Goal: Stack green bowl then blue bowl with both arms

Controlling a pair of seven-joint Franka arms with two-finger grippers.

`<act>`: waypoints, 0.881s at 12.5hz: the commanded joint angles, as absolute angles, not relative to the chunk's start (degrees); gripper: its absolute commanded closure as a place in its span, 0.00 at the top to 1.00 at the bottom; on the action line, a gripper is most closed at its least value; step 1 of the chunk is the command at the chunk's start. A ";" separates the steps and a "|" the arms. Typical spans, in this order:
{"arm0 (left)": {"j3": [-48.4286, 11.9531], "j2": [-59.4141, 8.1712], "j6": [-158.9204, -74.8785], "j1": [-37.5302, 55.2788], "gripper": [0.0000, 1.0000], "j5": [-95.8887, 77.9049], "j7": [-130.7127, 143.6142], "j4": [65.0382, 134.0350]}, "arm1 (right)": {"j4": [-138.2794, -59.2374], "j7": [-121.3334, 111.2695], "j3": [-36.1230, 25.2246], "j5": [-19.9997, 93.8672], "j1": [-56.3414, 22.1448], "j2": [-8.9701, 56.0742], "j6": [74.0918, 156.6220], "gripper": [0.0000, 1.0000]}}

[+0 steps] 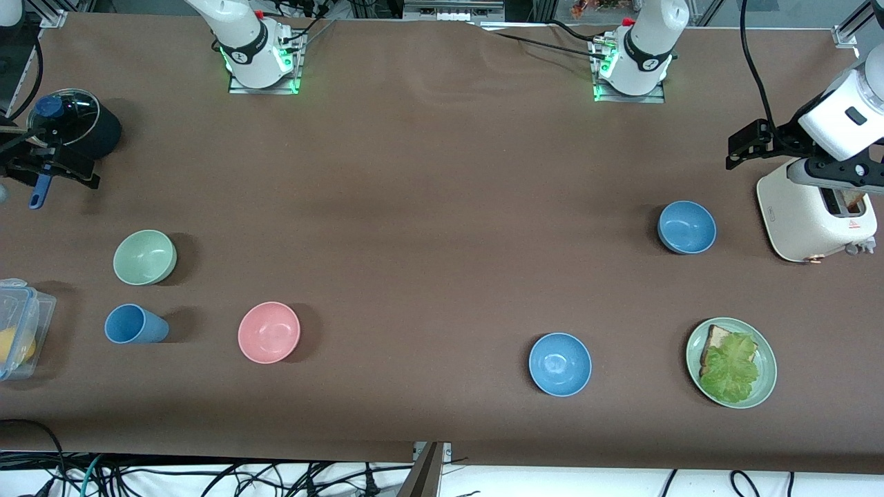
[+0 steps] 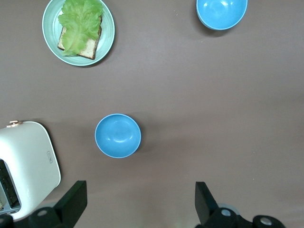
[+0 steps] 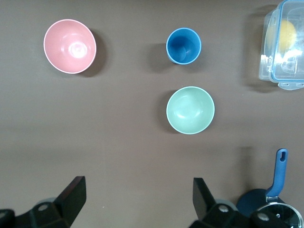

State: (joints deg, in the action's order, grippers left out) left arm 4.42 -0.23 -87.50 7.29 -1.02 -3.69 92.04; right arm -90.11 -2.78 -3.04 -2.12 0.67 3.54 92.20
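Jaws wide apart on both grippers, nothing between them, nothing touched. Left gripper (image 2: 137,202) hangs above the table near the toaster (image 1: 815,214), at the right edge of the front view; its two black fingers (image 2: 71,202) show at the bottom of the left wrist view, w/ bare brown cloth between. Right gripper (image 3: 137,199) hangs at the left edge of the front view, over the glass-lidded black pot (image 1: 69,128); fingers (image 3: 71,197) likewise spread, empty.

Green bowl (image 1: 144,257): small, round, pale mint, glossy, upright, empty. Sits mid-left in the front view, well apart from both blue bowls. Blue cup (image 1: 135,324) just below it in frame; pink bowl (image 1: 268,332) lower and toward centre. Clear lidded box (image 1: 21,328) w/ sth yellow inside at the left edge.

Blue bowls: two look-alikes, both medium blue, smooth, upright, empty. One (image 1: 686,227) right of centre, near the toaster; the other (image 1: 560,364) lower in frame, nearer the front camera. Green plate (image 1: 763,386) w/ bread and lettuce at lower right, beside that lower bowl.
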 commanded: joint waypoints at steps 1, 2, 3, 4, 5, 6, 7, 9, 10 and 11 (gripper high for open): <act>4.22 -0.79 -86.40 7.29 1.00 -0.97 -3.34 90.44 | -89.21 -3.69 -2.55 -1.50 1.41 3.96 91.85 0.99; 4.13 -0.79 -86.40 7.38 1.00 -0.97 -3.34 90.44 | -89.12 -3.78 -2.64 -1.58 1.41 3.96 92.02 0.99; 4.13 -0.70 -86.31 7.38 1.00 -0.97 -3.25 90.44 | -89.12 -3.87 -2.64 -1.58 1.58 3.96 92.02 0.99; 4.22 -0.70 -86.31 7.38 1.00 -0.97 -3.34 90.44 | -89.12 -3.95 -2.64 -1.58 1.58 4.04 92.11 0.99; 4.31 -0.79 -86.31 7.38 1.00 -0.97 -3.43 90.44 | -89.12 -3.87 -2.64 -1.58 1.58 4.13 92.11 0.99; 4.22 -0.79 -86.31 7.30 1.00 -0.97 -3.43 90.44 | -89.03 -3.87 -2.64 -1.58 1.50 4.13 92.20 0.99; 4.22 -0.79 -86.31 7.38 1.00 -0.97 -3.43 90.44 | -89.03 -3.95 -2.64 -1.58 1.49 4.13 92.20 0.99; 4.22 -0.79 -86.40 7.38 1.00 -0.97 -3.51 90.44 | -89.03 -3.87 -2.64 -1.49 1.49 4.13 92.11 0.99; 4.13 -0.79 -86.40 7.38 1.00 -0.97 -3.43 90.44 | -89.03 -3.95 -2.64 -1.58 1.49 4.13 92.11 0.99; 3.87 -0.79 -86.40 7.47 1.00 -0.97 -3.34 90.44 | -89.12 -3.87 -2.64 -1.58 1.49 4.13 92.20 0.99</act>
State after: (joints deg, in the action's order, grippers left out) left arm 4.25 -0.23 -87.50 7.30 -1.02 -3.69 92.04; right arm -90.10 -2.89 -3.06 -2.12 0.69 3.71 92.29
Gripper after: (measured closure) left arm 0.000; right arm 0.004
